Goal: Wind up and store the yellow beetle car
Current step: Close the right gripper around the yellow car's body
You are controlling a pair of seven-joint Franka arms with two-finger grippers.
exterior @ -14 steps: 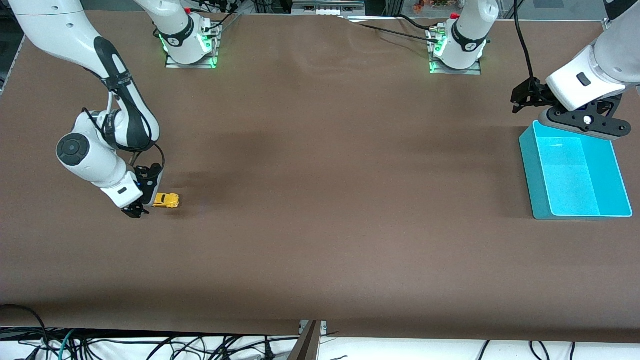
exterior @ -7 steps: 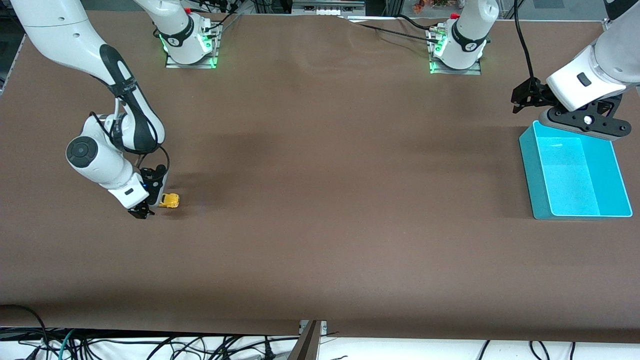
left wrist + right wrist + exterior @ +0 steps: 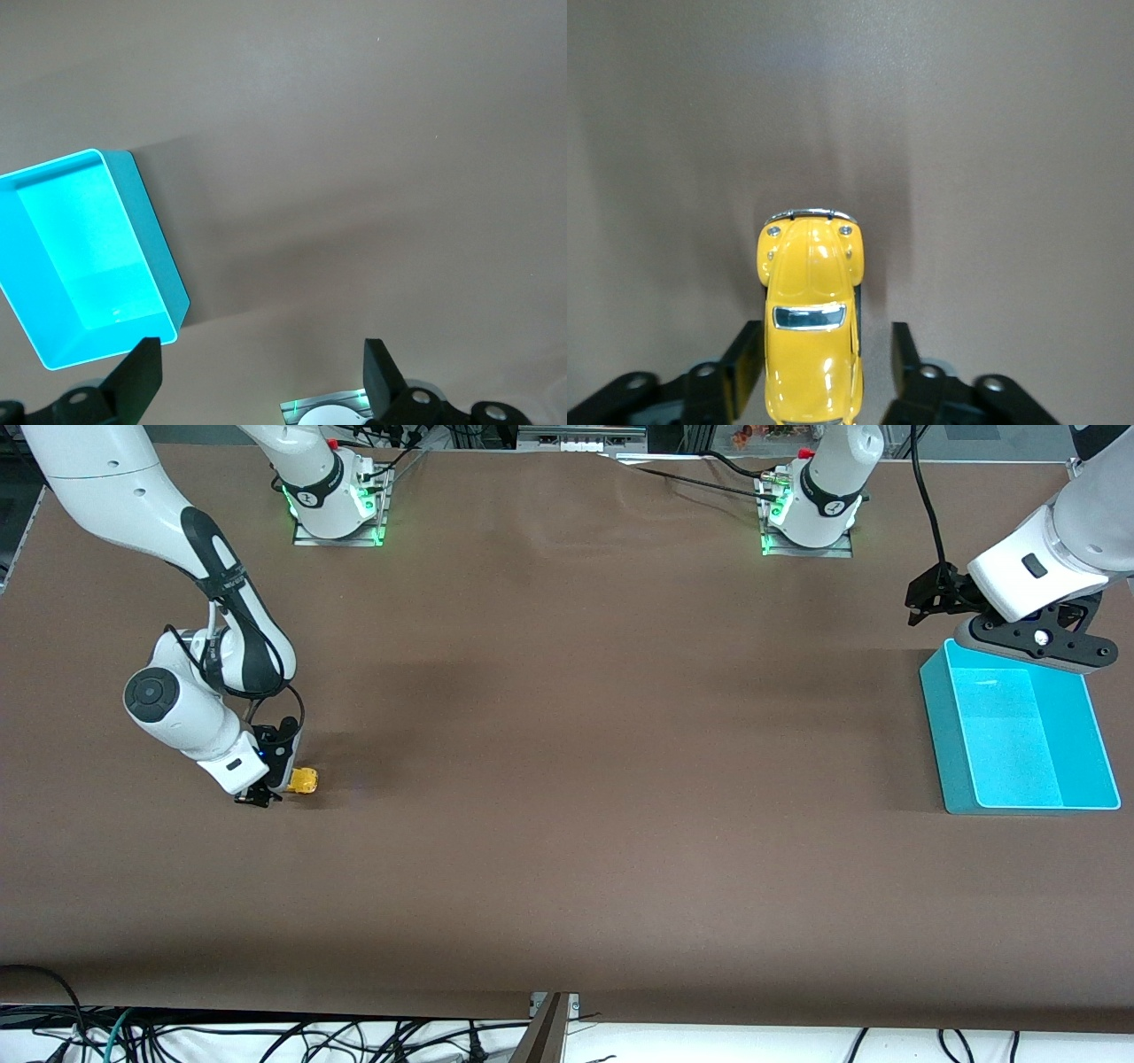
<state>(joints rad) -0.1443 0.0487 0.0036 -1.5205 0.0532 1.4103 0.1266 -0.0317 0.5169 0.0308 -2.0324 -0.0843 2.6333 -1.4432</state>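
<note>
Since a second ago the right hand [image 3: 266, 790] has slid over the glossy, rounded yellow car [image 3: 812, 312] on the matte brown counter [image 3: 567, 779], fingers apart astride it. The left hand [image 3: 926, 598] waits open above the smooth teal bin [image 3: 939, 717].

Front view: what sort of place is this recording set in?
Probably a robotics lab bench: two white arms bolted to a brown-covered table, loose cables along its edge, a small yellow toy car between the open right gripper fingers, and a turquoise plastic bin.
</note>
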